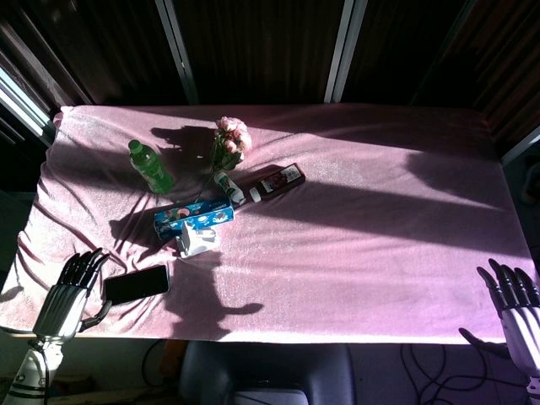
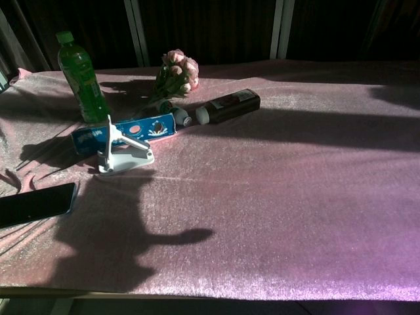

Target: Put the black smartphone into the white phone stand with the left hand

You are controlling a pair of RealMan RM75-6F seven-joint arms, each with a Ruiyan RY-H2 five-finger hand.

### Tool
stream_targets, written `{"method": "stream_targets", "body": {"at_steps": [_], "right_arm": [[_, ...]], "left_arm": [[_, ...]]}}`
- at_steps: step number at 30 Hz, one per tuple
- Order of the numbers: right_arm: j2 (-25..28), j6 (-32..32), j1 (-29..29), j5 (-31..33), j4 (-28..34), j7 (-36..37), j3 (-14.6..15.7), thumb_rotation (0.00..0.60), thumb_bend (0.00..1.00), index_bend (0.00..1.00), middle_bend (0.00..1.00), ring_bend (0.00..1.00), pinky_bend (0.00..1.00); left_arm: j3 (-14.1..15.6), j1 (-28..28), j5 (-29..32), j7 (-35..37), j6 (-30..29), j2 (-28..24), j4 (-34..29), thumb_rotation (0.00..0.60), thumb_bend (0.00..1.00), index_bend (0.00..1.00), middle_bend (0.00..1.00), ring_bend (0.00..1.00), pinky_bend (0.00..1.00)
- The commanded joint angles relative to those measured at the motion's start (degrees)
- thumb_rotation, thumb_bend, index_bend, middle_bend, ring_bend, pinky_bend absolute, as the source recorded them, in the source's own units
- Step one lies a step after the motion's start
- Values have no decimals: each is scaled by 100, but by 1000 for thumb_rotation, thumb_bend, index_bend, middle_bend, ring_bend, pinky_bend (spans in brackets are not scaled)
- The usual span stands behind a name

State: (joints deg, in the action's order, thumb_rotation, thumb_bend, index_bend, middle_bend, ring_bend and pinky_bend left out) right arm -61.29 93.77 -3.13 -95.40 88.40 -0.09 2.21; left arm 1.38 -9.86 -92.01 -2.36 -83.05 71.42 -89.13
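Observation:
The black smartphone (image 1: 137, 283) lies flat near the table's front left edge; the chest view shows the smartphone (image 2: 36, 204) at its left border. The white phone stand (image 1: 197, 240) stands just behind it, to the right, seen as the stand (image 2: 121, 153) in the chest view, with nothing in it. My left hand (image 1: 67, 299) hovers open over the table's front left corner, just left of the phone, fingers apart, not touching it. My right hand (image 1: 515, 312) hangs open off the front right corner, holding nothing.
Behind the stand lie a blue box (image 1: 192, 215), a white tube (image 1: 228, 187), a dark bottle (image 1: 278, 181) on its side and pink flowers (image 1: 229, 139). A green bottle (image 1: 150, 166) stands upright at back left. A pink cloth (image 1: 354, 253) covers the table.

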Motion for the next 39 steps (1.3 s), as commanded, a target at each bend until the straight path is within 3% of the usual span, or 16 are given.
{"method": "stream_targets", "body": {"at_steps": [1,9,12,17,24,30,39], "right_arm": [[13,-17,14,-49,27,17,16,600,241,0,0,0,0],[48,-310,131,60,67,-2,-6,600,241,0,0,0,0],[44,-406,182,58,122,-58,-7,600,241,0,0,0,0],[-6,-498,233,-65,158,-230,50,600,241,0,0,0,0],[-47,-631,325,-103,204,-353,50,600,241,0,0,0,0],[-32,-635,346,-116,221,-325,52,600,241,0,0,0,0],[-6,-578,336,-143,198,-242,65,600,241,0,0,0,0]], "left_arm": [[80,10,-125,3,-6,5,-6,600,315,0,0,0,0],[313,-281,-343,97,616,-170,-157,600,312,0,0,0,0],[318,-549,-240,182,1151,-212,-212,600,308,0,0,0,0],[100,-959,444,302,2074,-130,-275,600,302,0,6,0,0],[-246,-1235,1784,-844,2717,313,-403,600,282,26,62,0,23],[-473,-1439,2879,-1951,2724,668,-455,600,271,64,117,5,67],[-468,-1727,3798,-2677,2780,758,-688,600,263,94,215,75,118]]}}
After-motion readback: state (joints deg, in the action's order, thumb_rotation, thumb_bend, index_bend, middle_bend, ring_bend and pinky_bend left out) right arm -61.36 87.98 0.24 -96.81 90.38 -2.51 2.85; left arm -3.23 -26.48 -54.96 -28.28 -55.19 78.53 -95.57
